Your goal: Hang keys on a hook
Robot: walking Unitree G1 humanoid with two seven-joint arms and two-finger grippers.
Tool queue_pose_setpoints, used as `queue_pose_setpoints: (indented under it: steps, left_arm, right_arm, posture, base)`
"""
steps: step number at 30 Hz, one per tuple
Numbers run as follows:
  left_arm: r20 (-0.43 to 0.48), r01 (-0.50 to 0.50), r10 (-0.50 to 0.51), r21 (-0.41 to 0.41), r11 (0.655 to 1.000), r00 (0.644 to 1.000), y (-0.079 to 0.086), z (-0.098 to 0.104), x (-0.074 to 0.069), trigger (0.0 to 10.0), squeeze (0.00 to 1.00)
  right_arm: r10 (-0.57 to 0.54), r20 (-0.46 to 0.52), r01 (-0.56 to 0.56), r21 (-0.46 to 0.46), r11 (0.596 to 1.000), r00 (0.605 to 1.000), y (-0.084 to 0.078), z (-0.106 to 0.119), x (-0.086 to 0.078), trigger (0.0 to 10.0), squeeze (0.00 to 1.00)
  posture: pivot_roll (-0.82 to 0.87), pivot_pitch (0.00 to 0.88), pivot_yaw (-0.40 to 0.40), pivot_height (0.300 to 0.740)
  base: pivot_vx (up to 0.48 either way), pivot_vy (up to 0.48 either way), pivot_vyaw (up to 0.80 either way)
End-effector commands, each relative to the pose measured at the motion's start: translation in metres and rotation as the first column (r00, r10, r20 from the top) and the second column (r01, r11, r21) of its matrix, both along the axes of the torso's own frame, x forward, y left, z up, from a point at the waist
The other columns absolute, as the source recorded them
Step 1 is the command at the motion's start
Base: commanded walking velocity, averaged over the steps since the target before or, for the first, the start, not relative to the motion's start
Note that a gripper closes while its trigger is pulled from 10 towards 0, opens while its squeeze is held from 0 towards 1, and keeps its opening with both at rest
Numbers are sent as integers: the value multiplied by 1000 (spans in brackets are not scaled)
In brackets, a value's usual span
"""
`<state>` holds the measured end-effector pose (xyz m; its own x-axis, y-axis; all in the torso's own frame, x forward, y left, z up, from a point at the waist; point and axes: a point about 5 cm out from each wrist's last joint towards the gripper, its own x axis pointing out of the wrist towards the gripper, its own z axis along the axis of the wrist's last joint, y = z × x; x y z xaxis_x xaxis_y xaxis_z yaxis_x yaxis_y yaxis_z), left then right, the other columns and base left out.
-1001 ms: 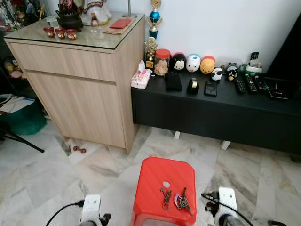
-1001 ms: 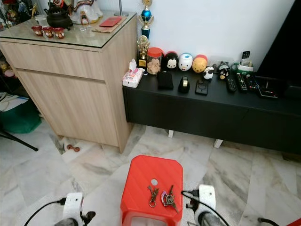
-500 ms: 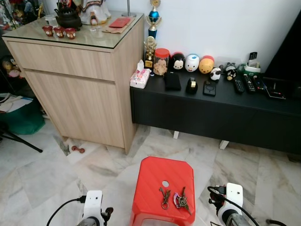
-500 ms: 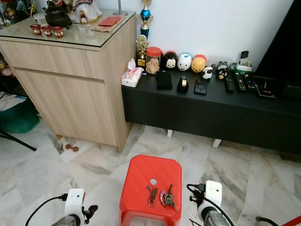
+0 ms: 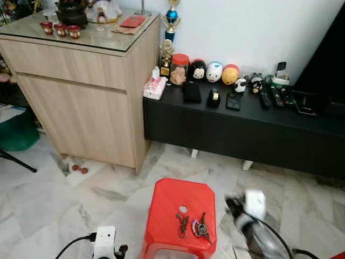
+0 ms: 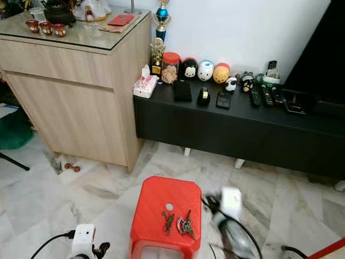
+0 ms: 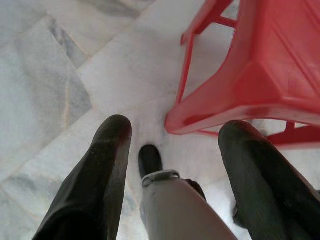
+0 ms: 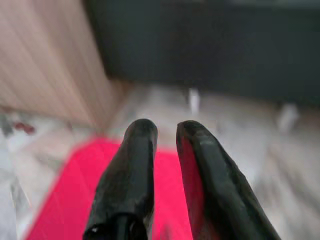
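Reach step: right gripper point(image 8: 162, 131) fingers nearly closed, empty, beside stool point(image 5: 167, 208). Keys point(image 5: 191, 225) lie left of fingertips. Next: open, descend.

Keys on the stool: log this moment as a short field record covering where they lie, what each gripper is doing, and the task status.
keys: two bunches lying side by side on the red stool, near its front edge
right gripper: raised beside the stool, motion-blurred, fingers nearly together, holding nothing
left gripper: low by the stool's leg, fingers spread, empty
surroundings: wooden cabinet, black low console
status: keys not yet picked up
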<state>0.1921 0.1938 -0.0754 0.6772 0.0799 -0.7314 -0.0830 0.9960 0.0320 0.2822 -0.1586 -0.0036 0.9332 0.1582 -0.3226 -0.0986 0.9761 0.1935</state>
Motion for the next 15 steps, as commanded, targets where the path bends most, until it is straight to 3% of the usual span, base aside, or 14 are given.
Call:
queue_pose_setpoints:
  steps: [1,4,15]
  left_arm:
    - [-13,-19,19,4,1000,1000,2,-3,-6,10000,0]
    - [-20,-6,7,4,1000,1000,1,-3,-7,10000,0]
    - [-16,-10,10,2,1000,1000,-1,-4,-8,10000,0]
  right_arm:
    - [-30,-23,30,-22,999,999,-8,-5,-6,10000,0]
    - [-41,1,41,-12,999,999,-9,-1,-2,10000,0]
    - [-21,1,21,-28,999,1000,-10,0,-1,10000,0]
  posture:
    - [47,0,-119,691]
    - [19,0,-112,672]
    - [17,8,-123,672]
  base:
    - [0,0,0]
    - [0,0,0]
    - [0,0,0]
